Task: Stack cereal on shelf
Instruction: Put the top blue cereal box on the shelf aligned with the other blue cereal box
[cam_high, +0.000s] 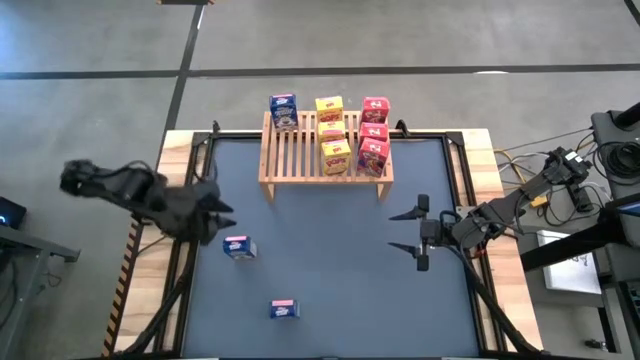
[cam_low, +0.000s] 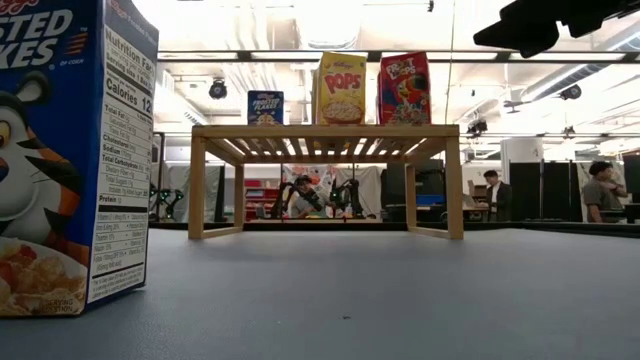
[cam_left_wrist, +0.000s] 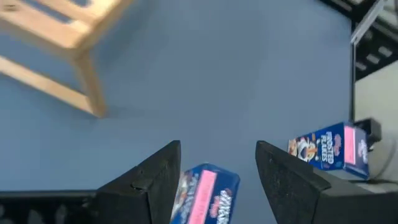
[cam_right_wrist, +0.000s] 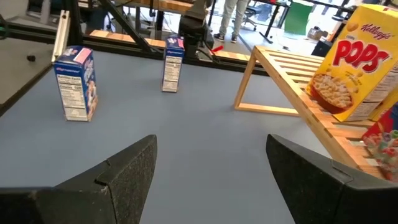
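While left claw (cam_high: 222, 215) gapes empty above blue box (cam_high: 239, 247), right claw (cam_high: 420, 232) waits open, empty

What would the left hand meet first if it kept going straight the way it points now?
Most likely the blue cereal box standing on the mat just ahead: in the left wrist view it sits between the open left hand and its fingers. How far off it is can't be judged.

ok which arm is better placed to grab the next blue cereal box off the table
Left, probably. The open left tool hovers right beside the nearer small blue cardboard cereal box standing on the table, and its wrist view shows that box between its fingers. The open right tool waits on the far side.
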